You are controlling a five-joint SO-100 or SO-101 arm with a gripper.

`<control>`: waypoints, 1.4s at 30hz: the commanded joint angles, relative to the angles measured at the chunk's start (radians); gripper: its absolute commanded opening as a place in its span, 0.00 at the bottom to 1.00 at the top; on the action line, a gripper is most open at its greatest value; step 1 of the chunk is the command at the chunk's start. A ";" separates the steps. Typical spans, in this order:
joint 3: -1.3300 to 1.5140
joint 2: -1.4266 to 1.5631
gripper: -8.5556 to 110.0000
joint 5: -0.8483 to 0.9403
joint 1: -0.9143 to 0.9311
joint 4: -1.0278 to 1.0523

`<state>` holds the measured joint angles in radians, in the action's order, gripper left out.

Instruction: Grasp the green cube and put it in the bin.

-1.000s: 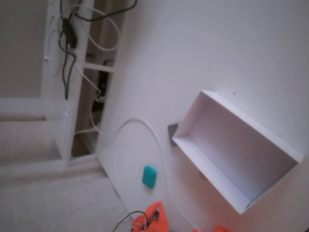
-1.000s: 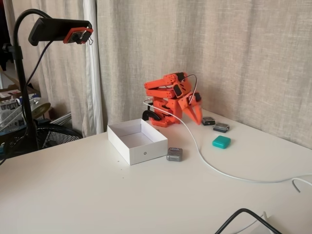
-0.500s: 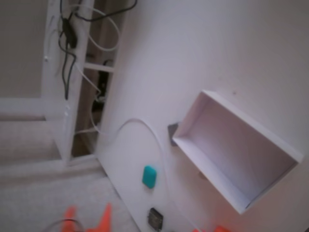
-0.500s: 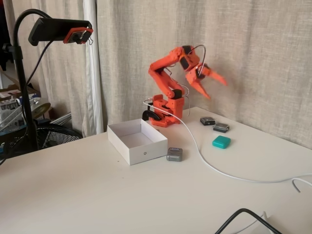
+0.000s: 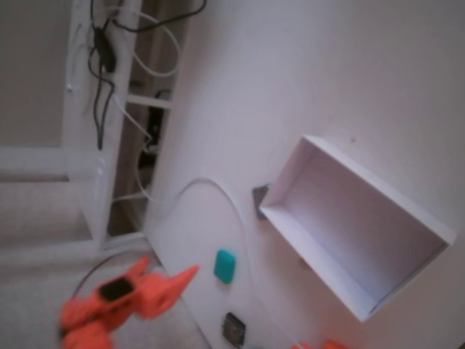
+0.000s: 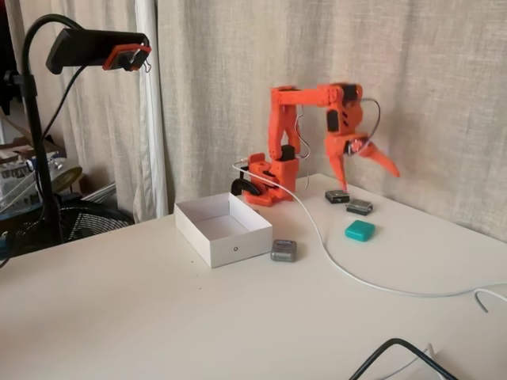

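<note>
The green cube (image 5: 224, 265) (image 6: 360, 230) lies flat on the white table, to the right of a white cable in the side fixed view. The bin (image 5: 309, 256) (image 6: 249, 247) is a white open-top box with nothing inside, standing well apart from the cube. My orange gripper (image 5: 171, 265) (image 6: 369, 180) hangs in the air above and just behind the cube, fingers spread wide open and pointing down, with nothing between them. In the high fixed view the gripper is blurred and sits to the left of the cube.
A small dark grey square (image 5: 259, 198) (image 6: 283, 250) rests against the bin's corner. Two small dark items (image 6: 337, 195) (image 6: 359, 207) lie behind the cube. A white cable (image 6: 333, 257) crosses the table, a black cable (image 6: 396, 348) lies at the front edge, and a camera stand (image 6: 95, 49) rises at the left.
The arm rose from its folded pose over the base and swung out to the right in the side view. The open gripper now hangs over the area of the cube.
</note>
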<state>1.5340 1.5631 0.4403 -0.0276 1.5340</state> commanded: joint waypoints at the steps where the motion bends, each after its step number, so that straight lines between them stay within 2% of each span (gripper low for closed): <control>1: 0.100 -0.012 0.53 0.028 0.031 -0.161; 4: 0.195 0.005 0.53 0.066 0.031 -0.222; 14: 0.403 0.161 0.53 0.150 -0.028 -0.224; 18: 0.405 0.130 0.53 0.150 -0.058 -0.212; 29: 0.433 0.012 0.52 0.160 -0.094 -0.376; 34: 0.437 0.012 0.52 0.225 -0.089 -0.359; 42: 0.457 -0.012 0.52 0.224 -0.084 -0.287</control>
<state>1.9896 1.5509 0.6627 -0.1150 1.2425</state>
